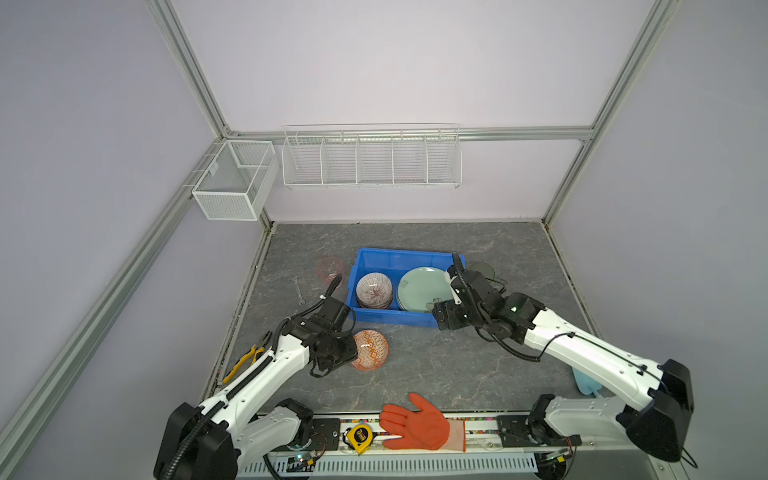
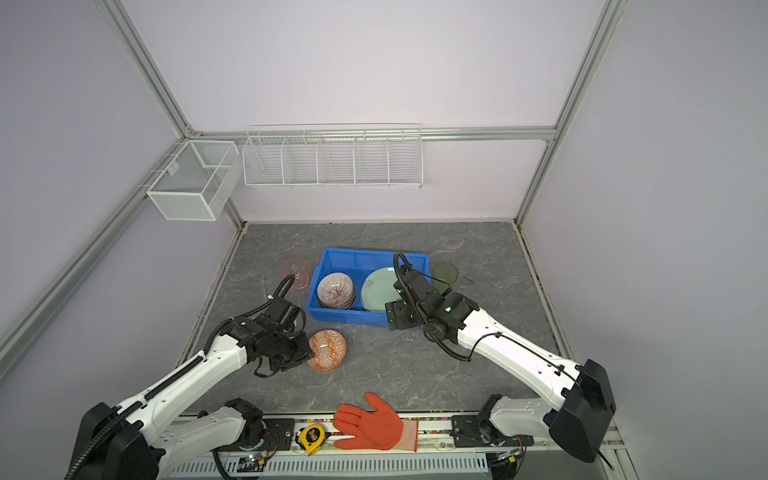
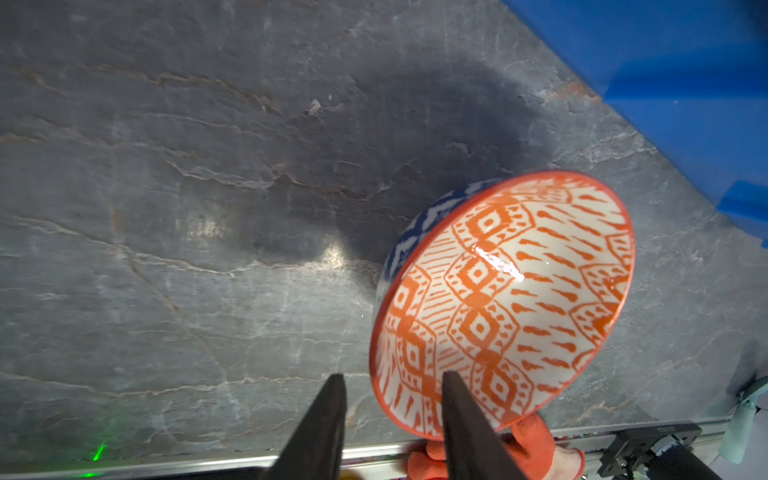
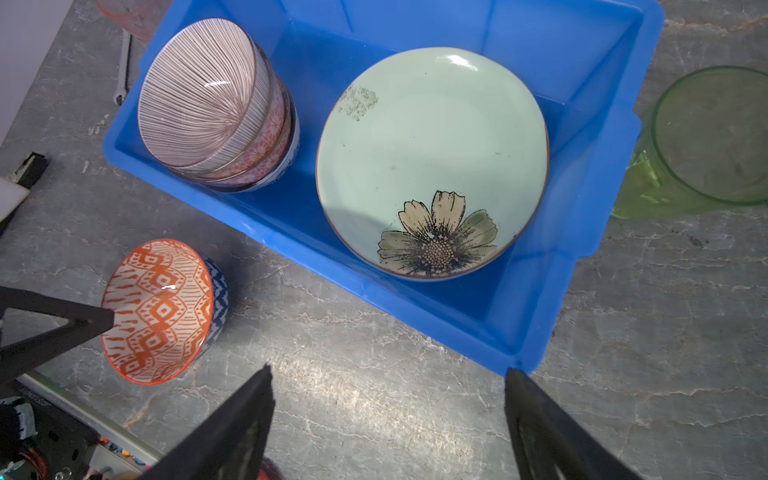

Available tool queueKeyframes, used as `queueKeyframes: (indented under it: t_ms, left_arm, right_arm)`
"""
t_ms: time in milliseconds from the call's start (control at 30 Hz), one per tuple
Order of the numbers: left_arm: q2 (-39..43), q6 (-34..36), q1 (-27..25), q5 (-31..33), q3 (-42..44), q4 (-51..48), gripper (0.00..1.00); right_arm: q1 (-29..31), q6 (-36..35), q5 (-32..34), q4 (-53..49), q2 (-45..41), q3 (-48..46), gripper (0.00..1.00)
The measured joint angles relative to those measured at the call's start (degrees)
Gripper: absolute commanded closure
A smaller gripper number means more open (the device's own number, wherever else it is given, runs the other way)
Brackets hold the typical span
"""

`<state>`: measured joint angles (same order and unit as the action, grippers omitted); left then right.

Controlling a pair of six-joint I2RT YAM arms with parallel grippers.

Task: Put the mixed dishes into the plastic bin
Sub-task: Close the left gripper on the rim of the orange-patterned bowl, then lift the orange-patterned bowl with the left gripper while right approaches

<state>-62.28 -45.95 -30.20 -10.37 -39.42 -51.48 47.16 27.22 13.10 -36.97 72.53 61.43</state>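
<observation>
- The left pincer [image 3: 392, 376] stands partly open astride the near rim of the orange bowl [image 3: 498, 299]. One finger is inside the bowl and the other outside. A thin strip of the grey surface [image 3: 208, 208] shows between the outer finger and the bowl's wall, so it does not look clamped yet.
- The bowl sits tipped on the surface with its opening turned toward the left arm. It is just in front of the blue bin [image 1: 390, 318] and not touching it.
- To do this well, close firmly on the rim before lifting. A glazed, tilted bowl would likely slip or swing from a shallow pinch.
- Lift clear of the bin's front wall, then lower gently. The free room looks to be on top of the stack of bowls [image 4: 199, 95] or on the green plate [image 4: 432, 137].
- The right pincer [image 4: 388, 374] hangs wide open and empty near the bin's front corner. The carrying path should avoid it.
- A pink cup [image 1: 330, 270] and a green cup [image 4: 715, 137] stand outside the bin.
</observation>
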Motion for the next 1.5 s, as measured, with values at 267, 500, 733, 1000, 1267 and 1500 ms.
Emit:
queueKeyframes:
  t_ms: [267,500,733,1000,1267,1500]
  left_arm:
    - [-2.25,0.2,-0.2,0.07,0.44,1.7,0.74]
    - [-6.56,1.11,-0.22,-0.22,0.44,1.97,0.84]
    - [-6.23,1.51,-0.22,-0.15,0.44,2.45,0.95]
    - [-5.7,1.46,-0.26,-0.15,0.42,2.27,1.0]
    - [-3.23,1.49,-0.26,0.92,-1.31,-2.36,1.0]
    - [0.7,1.38,-0.63,1.68,-8.94,-7.85,1.0]
  right_arm:
    - [-0.96,0.66,0.15,0.02,-0.96,-0.85,0.12]
    - [-1.68,1.03,-0.37,0.02,-1.07,-1.77,0.12]
    - [-2.38,1.2,-1.57,0.46,-0.98,-1.79,0.11]
    - [-2.45,1.31,-4.37,0.66,2.08,-0.66,0.02]
    - [-0.48,0.31,-6.58,-1.42,5.97,5.44,0.04]
    - [4.87,-1.25,-7.93,-3.5,11.19,12.68,0.11]
